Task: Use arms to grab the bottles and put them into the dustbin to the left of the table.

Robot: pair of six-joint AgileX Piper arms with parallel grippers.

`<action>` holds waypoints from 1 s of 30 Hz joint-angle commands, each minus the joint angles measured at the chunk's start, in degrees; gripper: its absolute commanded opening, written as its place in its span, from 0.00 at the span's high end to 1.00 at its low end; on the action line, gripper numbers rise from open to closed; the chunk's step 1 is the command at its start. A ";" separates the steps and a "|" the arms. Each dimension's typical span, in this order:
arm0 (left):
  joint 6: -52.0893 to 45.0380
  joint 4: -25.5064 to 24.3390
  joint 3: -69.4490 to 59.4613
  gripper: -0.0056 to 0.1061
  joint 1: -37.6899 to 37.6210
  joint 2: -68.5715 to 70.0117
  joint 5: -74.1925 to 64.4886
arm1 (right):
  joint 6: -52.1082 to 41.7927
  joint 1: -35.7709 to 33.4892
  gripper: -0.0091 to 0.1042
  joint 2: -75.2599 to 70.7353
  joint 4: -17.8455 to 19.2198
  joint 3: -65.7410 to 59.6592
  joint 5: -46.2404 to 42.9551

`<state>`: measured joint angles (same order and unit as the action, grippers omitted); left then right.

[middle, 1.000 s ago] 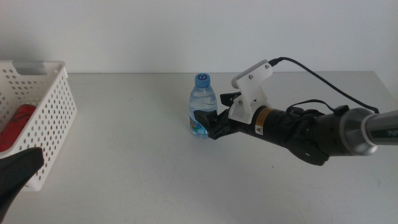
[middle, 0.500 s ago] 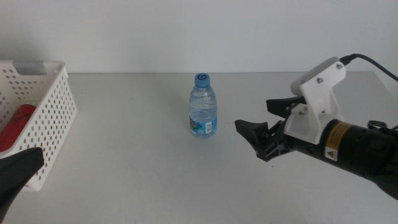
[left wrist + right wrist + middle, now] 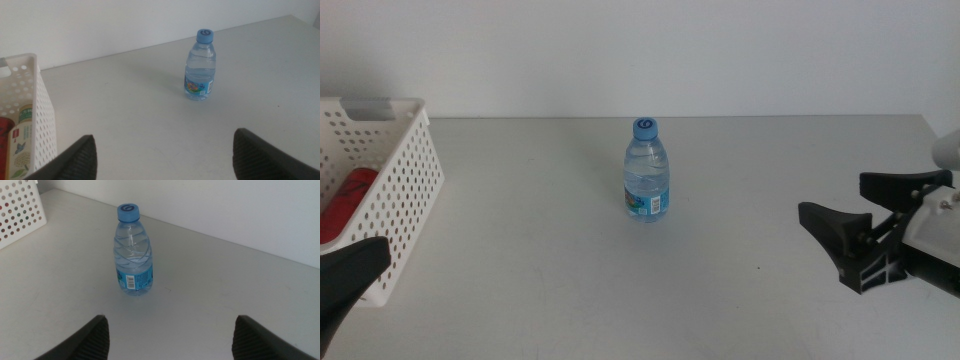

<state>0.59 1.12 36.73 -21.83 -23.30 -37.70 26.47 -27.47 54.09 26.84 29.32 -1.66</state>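
Since the earlier frames, the right gripper (image 3: 840,225) has moved away from the water bottle (image 3: 647,171) and retreated to the right edge of the table (image 3: 540,290); its jaws are spread wide and hold nothing. Water bottle stands upright at mid-table, well apart from both grippers. Left gripper (image 3: 162,152) waits near the dustbin (image 3: 405,200), jaws wide open and empty. Dustbin contains a red soda can (image 3: 348,195) and a tea bottle (image 3: 21,142).

The basket (image 3: 380,200) is cut off by the picture's left edge, and its contents are largely hidden by its wall. The right tool (image 3: 850,235) is cropped at the right edge.
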 commanded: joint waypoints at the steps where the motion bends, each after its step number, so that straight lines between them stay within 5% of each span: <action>1: 0.67 0.00 1.40 0.13 -0.40 -0.41 4.20 | -0.06 0.02 0.37 -3.77 0.11 0.42 -1.15; 10: 0.67 0.00 1.40 0.13 -0.40 -0.41 4.20 | 2.26 -0.13 0.37 -15.31 0.11 -0.03 -0.23; 15: 0.67 0.00 1.40 0.13 -0.40 -0.41 4.20 | 7.38 -2.33 0.37 -16.15 -0.22 6.26 10.94; 25: 0.67 0.00 1.40 0.13 -0.40 -0.41 4.20 | -5.81 -10.25 0.38 -16.06 -13.45 21.13 34.84; 30: 0.67 0.00 1.40 0.13 -0.40 -0.41 4.20 | -8.29 -10.25 0.38 -16.13 -16.22 21.76 37.27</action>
<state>0.59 1.12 36.73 -21.83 -23.30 -37.70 19.64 -37.45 37.97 10.83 48.98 38.43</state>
